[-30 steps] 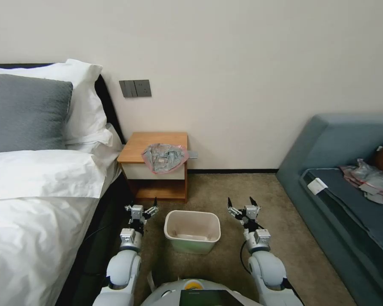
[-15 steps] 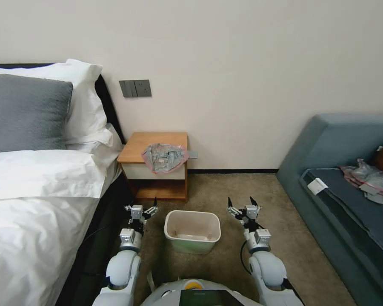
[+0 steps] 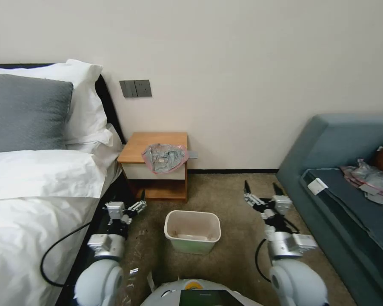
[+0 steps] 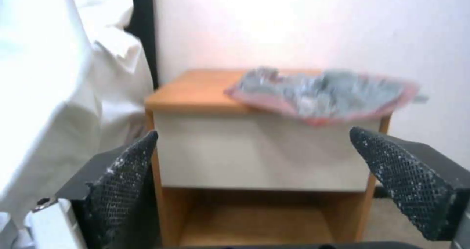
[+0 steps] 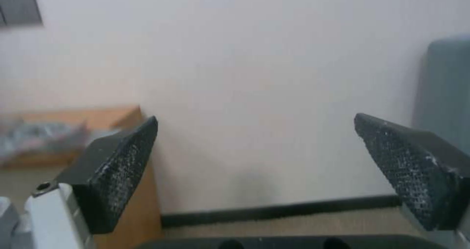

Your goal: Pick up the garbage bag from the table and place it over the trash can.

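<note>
Head view: garbage bag [image 3: 164, 157] crumpled on the table [image 3: 140, 146], front edge overhanging the drawer. Trash can [image 3: 192, 231] on carpet below, between left gripper [image 3: 132, 204] and right gripper [image 3: 262, 191]. Left wrist: fingers [image 4: 122, 179] wide apart, empty, facing bag. Right wrist: fingers [image 5: 416, 168] spread, empty, facing wall.

We see the garbage bag [image 3: 164, 157] crumpled on the tabletop [image 3: 140, 145], draped over its front edge, beyond the trash can [image 3: 192, 231] on the carpet. Our left end effector [image 3: 134, 205] hovers left of the trash can, beside the bed [image 3: 34, 204], fingers spread. Our right end effector [image 3: 261, 191] hovers right of the trash can, near the sofa [image 3: 349, 212], fingers apart.
</note>
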`<state>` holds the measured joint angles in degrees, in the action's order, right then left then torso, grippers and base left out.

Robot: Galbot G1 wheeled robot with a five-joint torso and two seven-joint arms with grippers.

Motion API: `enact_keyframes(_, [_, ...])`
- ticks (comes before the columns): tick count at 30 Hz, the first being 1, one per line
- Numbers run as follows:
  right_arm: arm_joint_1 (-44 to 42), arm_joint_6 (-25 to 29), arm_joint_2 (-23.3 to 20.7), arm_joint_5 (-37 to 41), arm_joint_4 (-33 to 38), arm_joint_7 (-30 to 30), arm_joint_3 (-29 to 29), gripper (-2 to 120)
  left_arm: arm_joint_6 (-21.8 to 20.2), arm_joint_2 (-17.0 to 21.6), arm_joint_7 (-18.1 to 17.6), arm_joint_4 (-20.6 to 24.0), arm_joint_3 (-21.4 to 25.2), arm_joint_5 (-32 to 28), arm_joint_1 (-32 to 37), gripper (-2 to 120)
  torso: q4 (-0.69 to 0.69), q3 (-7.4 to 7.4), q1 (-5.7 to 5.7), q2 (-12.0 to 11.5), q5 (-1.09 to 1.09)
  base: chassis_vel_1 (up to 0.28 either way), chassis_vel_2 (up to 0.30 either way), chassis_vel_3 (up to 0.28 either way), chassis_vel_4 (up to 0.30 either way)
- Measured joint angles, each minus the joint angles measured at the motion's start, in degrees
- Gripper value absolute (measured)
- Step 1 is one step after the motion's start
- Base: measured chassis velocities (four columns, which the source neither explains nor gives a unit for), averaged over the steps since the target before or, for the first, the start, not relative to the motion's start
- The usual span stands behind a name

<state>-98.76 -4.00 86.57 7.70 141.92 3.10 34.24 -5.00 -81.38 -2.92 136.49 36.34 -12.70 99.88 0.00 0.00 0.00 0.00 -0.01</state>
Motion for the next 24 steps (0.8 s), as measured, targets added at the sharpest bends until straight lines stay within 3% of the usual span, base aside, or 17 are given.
enact_keyframes(2, [-0.8, -0.3, 0.1, 0.6, 1.7, 0.3, 0.2, 100, -0.9, 0.9, -0.6, 4.1, 0.9, -2.3, 2.1, 100, -0.01, 0.0, 0.0, 0.0, -0.01, 0.0, 0.0, 0.0, 0.0])
enact_keyframes(6, [-1.0, -1.1, 0.0, 1.1, 2.0, 0.6, 0.1, 100, -2.0, 2.2, -1.2, 7.0, 2.2, -4.0, 4.8, 100, 0.0, 0.0, 0.0, 0.0, 0.02, 0.0, 0.0, 0.0, 0.0])
enact_keyframes(13, [-1.9, -6.8, -1.1, 5.2, 1.8, 2.7, -1.4, 100, -2.2, 2.7, -1.7, 7.3, 2.6, -2.7, 6.1, 100, 0.01, 0.0, 0.0, 0.0, 0.01, 0.0, 0.0, 0.0, 0.0])
enact_keyframes(17, [-2.0, -7.5, -1.4, 7.1, 1.6, 2.9, -1.6, 100, -2.2, 2.6, -2.0, 7.3, 2.6, -2.6, 6.1, 100, 0.0, -0.01, 0.0, 0.0, 0.01, 0.0, 0.0, 0.0, 0.0])
enact_keyframes(22, [-1.1, -7.9, -2.3, 13.6, 1.3, 3.0, -2.1, 100, -2.1, 2.5, -2.3, 7.2, 2.6, -2.6, 6.0, 100, -0.01, 0.0, 0.0, 0.0, 0.0, 0.0, 0.0, 0.0, 0.0])
enact_keyframes(24, [1.3, -8.1, -3.4, 23.5, 0.9, 5.1, -2.9, 100, -2.1, 2.5, -2.4, 7.1, 2.6, -3.0, 5.9, 100, -0.01, 0.0, 0.0, 0.0, 0.01, 0.0, 0.0, 0.0, 0.0])
